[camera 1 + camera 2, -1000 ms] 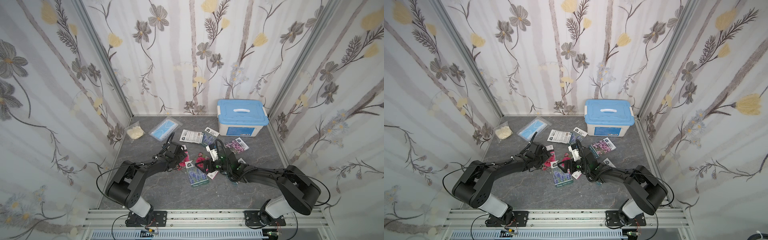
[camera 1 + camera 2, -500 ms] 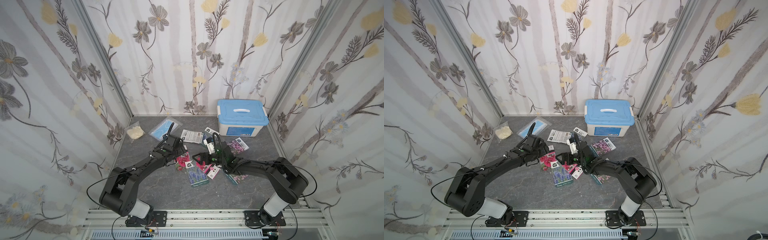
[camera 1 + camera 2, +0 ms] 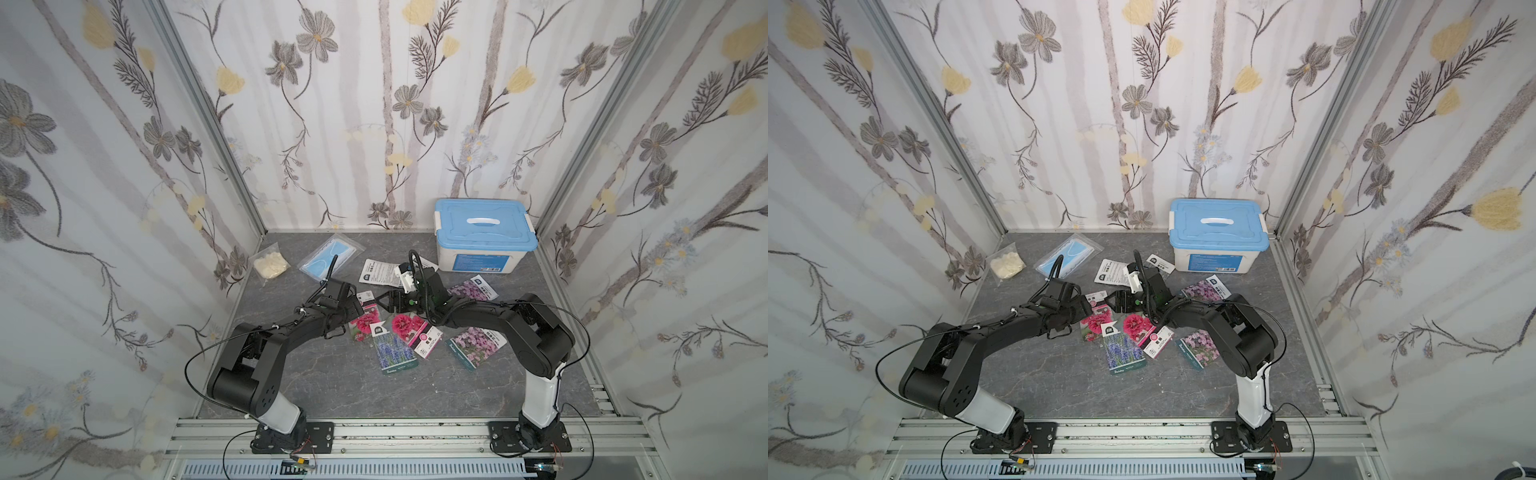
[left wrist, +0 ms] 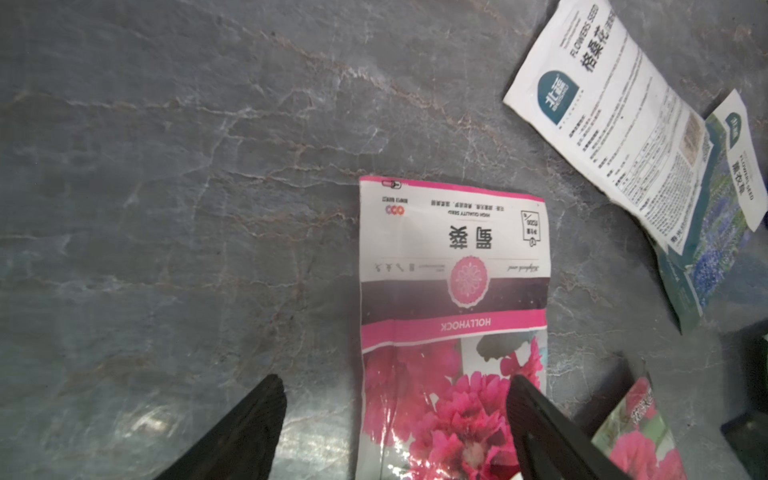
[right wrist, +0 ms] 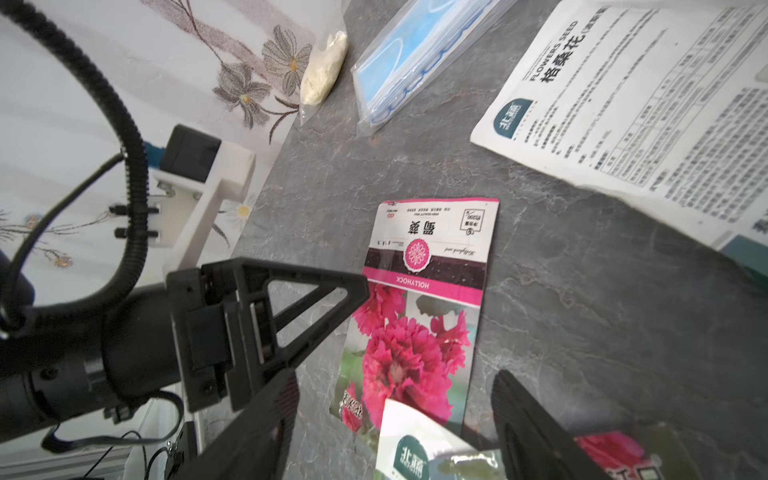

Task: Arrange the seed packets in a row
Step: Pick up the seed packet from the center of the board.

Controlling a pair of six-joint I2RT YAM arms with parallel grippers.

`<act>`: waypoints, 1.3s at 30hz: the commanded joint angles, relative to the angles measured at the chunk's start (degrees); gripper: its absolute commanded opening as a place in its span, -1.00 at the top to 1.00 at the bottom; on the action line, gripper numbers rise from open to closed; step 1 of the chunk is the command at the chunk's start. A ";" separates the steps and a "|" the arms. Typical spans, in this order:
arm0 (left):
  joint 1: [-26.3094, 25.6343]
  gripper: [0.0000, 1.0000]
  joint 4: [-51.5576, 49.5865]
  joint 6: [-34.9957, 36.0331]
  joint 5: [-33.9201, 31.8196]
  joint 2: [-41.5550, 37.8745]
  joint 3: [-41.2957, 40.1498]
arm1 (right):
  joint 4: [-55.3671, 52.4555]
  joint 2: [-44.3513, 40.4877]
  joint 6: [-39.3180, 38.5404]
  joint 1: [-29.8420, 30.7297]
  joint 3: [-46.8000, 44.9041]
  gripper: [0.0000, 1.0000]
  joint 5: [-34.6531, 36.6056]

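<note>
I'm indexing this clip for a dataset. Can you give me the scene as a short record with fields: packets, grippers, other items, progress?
packets: about seven, scattered, some overlapping
hollyhock packet: face up, flat, in front of both grippers
lavender packet: face up, overlaps the hollyhock packet's edge
white-backed packet: face down, farther back
left gripper: open, holding nothing
right gripper: open, holding nothing
other items: box, mask bag, cream bag
progress: no row yet

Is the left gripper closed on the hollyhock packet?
No, the left gripper stands open above the hollyhock packet, which lies flat on the table.
</note>
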 commanded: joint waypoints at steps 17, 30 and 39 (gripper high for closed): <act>-0.03 -0.45 13.04 -0.34 8.84 1.95 -6.87 | -6.77 16.02 5.57 -0.77 16.93 -0.09 -3.38; -0.08 0.12 16.71 0.64 12.10 3.26 -8.40 | -7.20 18.05 9.00 -0.06 18.26 0.03 -4.56; -0.08 0.83 16.65 0.20 12.20 0.78 -8.95 | -4.76 17.67 9.68 0.16 17.00 0.04 -5.20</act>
